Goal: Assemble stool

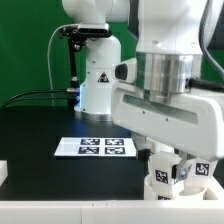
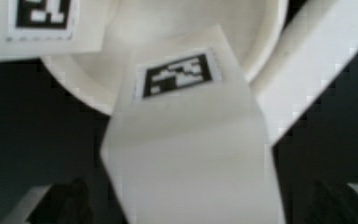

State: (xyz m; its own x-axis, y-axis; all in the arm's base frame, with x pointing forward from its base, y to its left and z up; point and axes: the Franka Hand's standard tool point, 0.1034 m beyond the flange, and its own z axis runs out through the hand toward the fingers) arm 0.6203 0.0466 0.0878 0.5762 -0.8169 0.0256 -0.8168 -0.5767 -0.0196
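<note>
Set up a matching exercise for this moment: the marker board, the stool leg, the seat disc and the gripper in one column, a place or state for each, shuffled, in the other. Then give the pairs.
1. marker board
2. stool leg
3. seat disc
4. gripper

A. tagged, running lengthwise between the fingers
B. flat on the black table
C. round, rimmed, lying behind the leg
D. low at the exterior view's right, over the white parts

Pairs: 1-B, 2-A, 3-C, 4-D
</note>
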